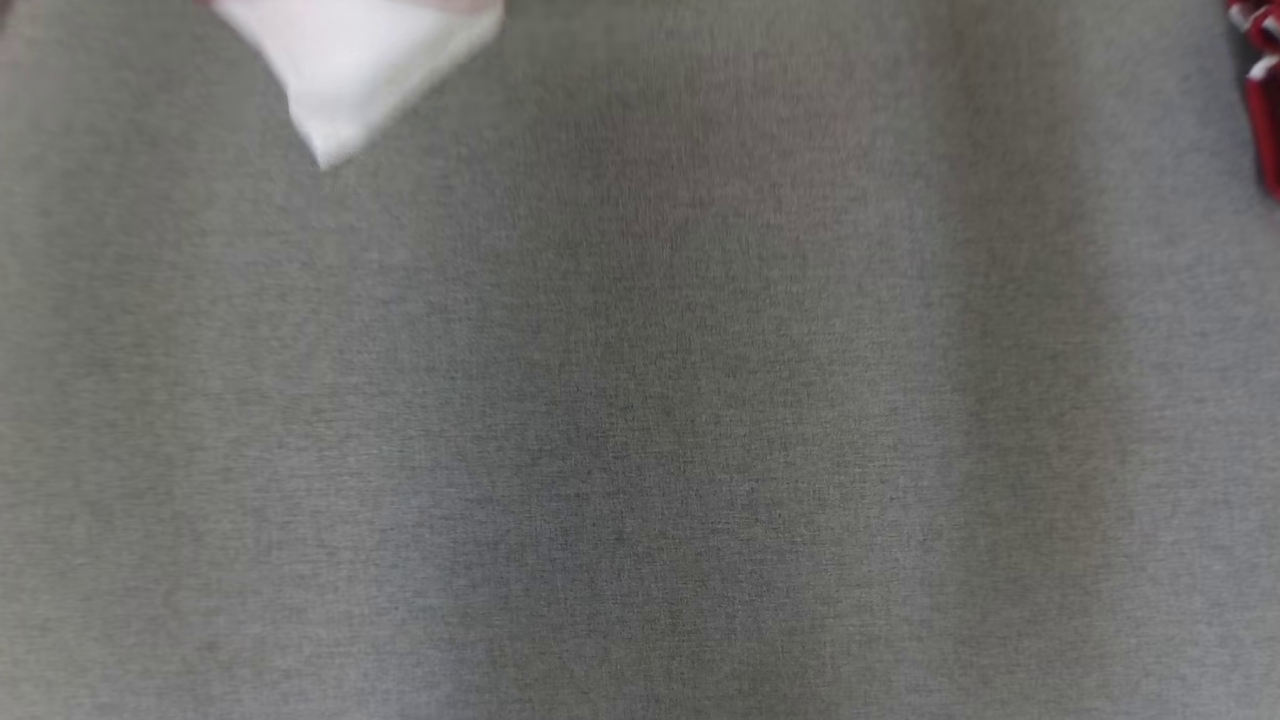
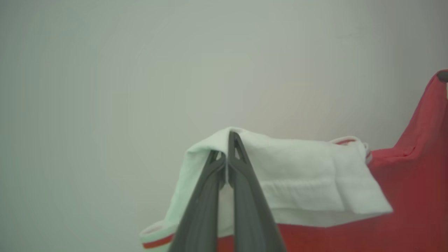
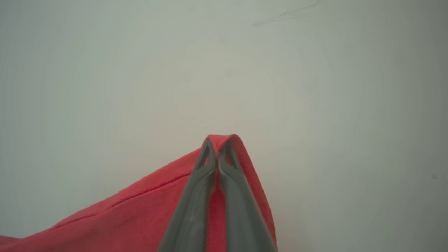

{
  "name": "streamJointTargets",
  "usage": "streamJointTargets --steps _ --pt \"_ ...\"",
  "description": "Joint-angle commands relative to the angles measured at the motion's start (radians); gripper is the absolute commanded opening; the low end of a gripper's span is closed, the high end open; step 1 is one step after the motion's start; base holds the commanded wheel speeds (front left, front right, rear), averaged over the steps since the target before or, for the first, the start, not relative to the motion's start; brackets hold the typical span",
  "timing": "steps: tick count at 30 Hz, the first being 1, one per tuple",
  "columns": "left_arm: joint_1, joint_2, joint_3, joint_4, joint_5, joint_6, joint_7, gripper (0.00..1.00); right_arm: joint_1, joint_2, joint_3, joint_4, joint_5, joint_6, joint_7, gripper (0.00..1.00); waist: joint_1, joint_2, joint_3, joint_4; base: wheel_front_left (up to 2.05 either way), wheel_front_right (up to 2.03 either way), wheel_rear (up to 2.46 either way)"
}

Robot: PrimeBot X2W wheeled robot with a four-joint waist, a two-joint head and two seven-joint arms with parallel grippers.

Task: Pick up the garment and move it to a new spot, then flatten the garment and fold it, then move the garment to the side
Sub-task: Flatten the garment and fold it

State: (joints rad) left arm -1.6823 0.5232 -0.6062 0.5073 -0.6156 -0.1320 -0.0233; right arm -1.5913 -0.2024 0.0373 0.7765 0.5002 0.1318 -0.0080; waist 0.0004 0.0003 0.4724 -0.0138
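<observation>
A grey surface (image 1: 640, 400) with a fine woven texture lies below the head camera. It is blurred, and soft darker and lighter bands run from top to bottom across it. In both wrist views a smooth pale grey-green surface (image 2: 140, 70) forms the background, even in tone. Whether it is the same grey surface cannot be told. Near the top edge of the right wrist view a faint thin scratch (image 3: 285, 14) slants across it.

Grey woven surface (image 1: 640, 450); white corner of garment (image 1: 370, 70) at upper left, contact unclear.
</observation>
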Motion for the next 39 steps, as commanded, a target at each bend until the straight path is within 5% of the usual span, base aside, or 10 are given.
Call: streamJointTargets --steps 1,11,21,31,39 --pt "-0.076 -0.004 -0.029 0.030 -0.002 0.003 -0.005 0.00 -0.069 0.009 -0.001 0.027 -0.022 -0.003 -0.005 0.00 -0.0004 -0.0003 0.117 -0.018 0.00 0.00 0.00" --pt "-0.433 -0.034 -0.163 0.222 -0.055 0.003 -0.039 0.00 -0.371 0.014 0.031 0.187 -0.137 -0.003 -0.041 0.00 -0.0004 -0.0003 0.191 -0.014 0.00 0.00 0.00" --pt "-0.509 -0.068 -0.262 0.342 -0.124 0.003 -0.098 0.00 -0.457 0.031 0.036 0.318 -0.194 -0.003 -0.091 0.00 -0.0004 -0.0003 0.237 -0.010 0.00 0.00 0.00" --pt "-0.350 -0.049 -0.272 0.325 -0.255 0.003 -0.219 0.00 -0.331 0.040 0.069 0.365 -0.173 -0.003 -0.161 0.00 -0.0004 -0.0003 0.202 -0.009 0.00 0.00 0.00" --pt "-0.044 0.020 -0.197 0.139 -0.309 0.033 -0.243 0.00 -0.045 0.045 0.124 0.235 -0.024 -0.003 -0.172 0.00 -0.0004 -0.0003 0.102 -0.021 0.00 0.00 0.00"
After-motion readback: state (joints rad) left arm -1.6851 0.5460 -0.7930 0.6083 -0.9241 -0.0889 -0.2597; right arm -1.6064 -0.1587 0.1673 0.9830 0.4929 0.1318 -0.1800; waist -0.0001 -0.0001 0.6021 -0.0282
